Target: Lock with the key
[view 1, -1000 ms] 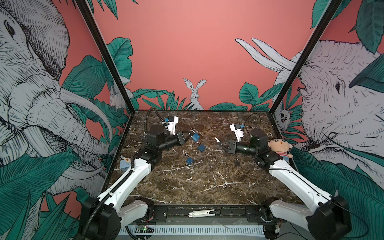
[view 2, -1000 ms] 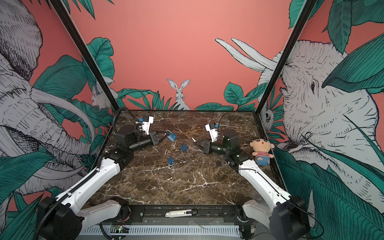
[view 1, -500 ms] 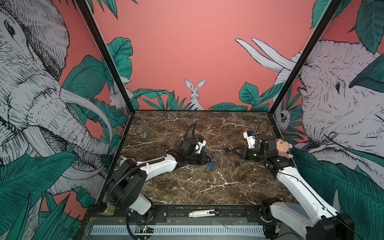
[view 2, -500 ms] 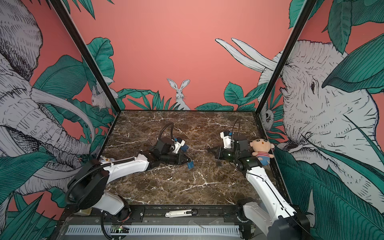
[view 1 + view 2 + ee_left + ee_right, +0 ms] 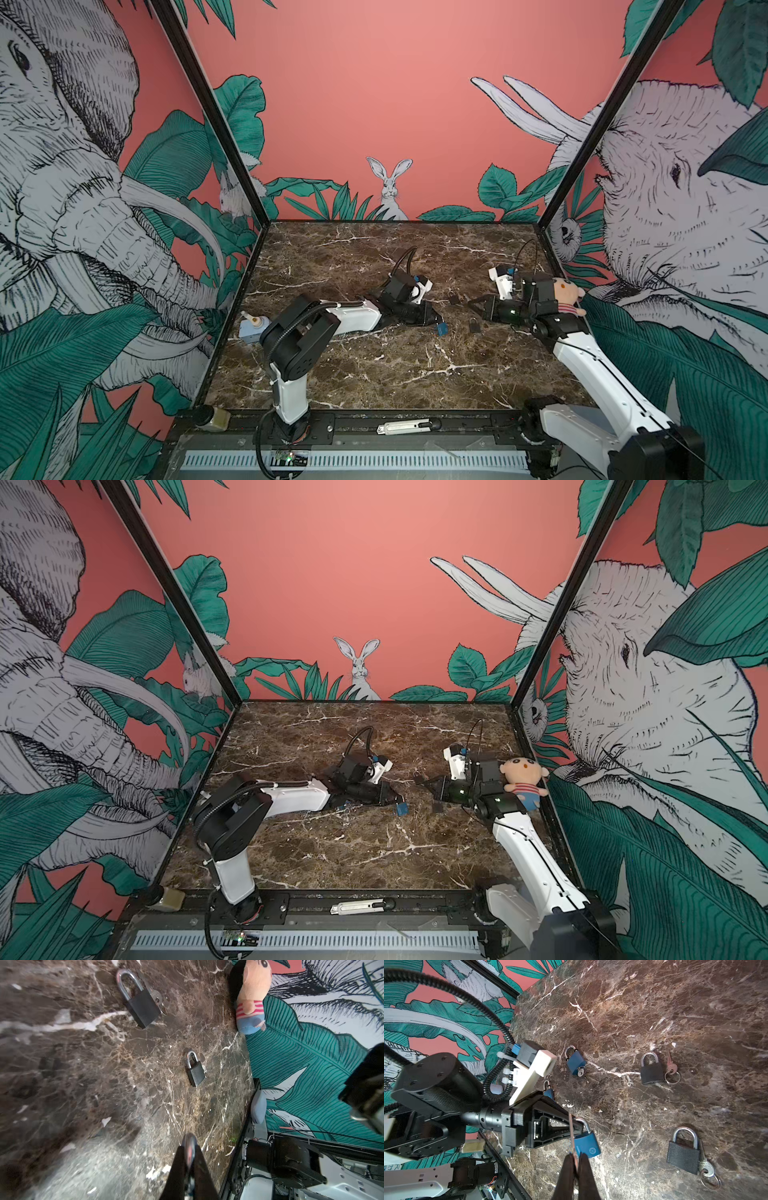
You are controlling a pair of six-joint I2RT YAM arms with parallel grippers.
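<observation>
Low over marble (image 5: 395, 374), arms facing: left jaws grip blue padlock (image 5: 586, 1147), right jaws key (image 5: 572, 1135).

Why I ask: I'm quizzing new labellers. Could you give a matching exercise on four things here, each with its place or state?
Things:
1. left tool
2. right tool
3. black padlocks
4. plush doll

States:
a) holds the key
b) at the table's right edge
c) grips a blue padlock's shackle
d) lie flat, untouched

Pairs: 1-c, 2-a, 3-d, 4-b
</observation>
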